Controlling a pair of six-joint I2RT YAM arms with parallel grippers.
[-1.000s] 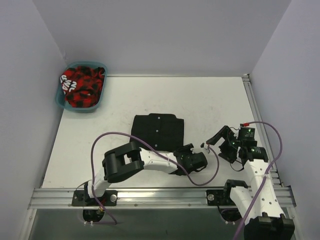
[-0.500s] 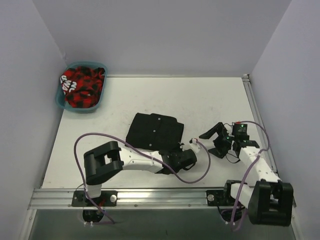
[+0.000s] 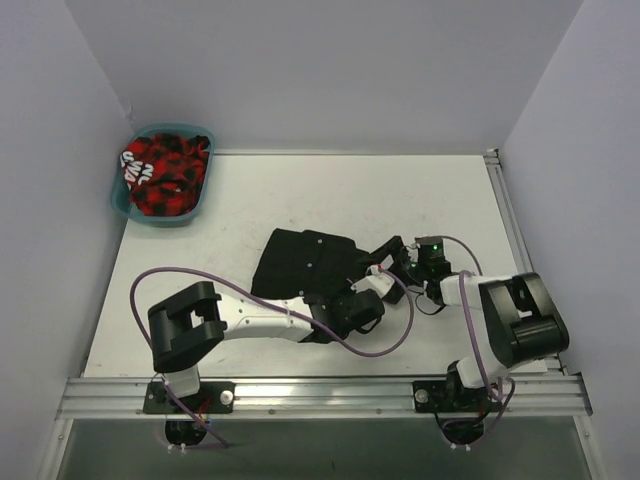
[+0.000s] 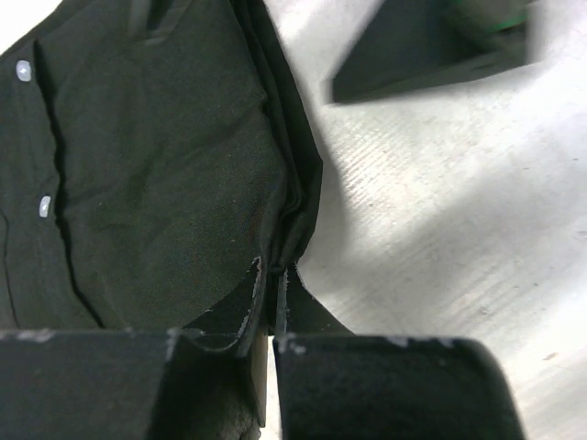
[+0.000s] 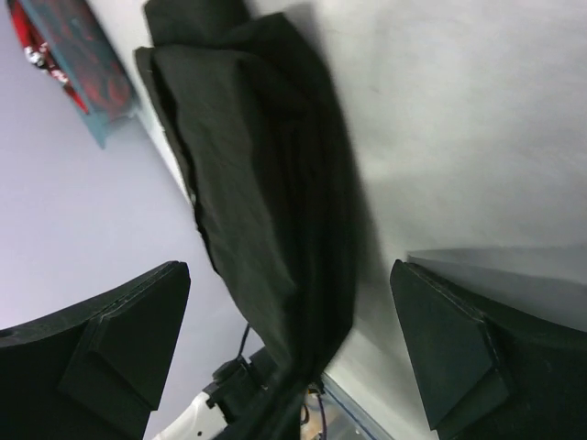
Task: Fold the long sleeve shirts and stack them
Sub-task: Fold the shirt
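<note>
Left hand (image 4: 275, 280) is clenched on the near right edge of the folded black shirt (image 3: 305, 262) — it lies around the middle of the desk (image 3: 420, 190), buttons up. Right hand (image 3: 393, 258) is wide open just right of the shirt, gripping nothing — teal basket (image 3: 122, 200) sits far left.

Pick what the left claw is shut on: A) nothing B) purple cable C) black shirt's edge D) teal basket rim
C: the left wrist view shows the left claw pinched shut on the folded edge of the black shirt.
</note>
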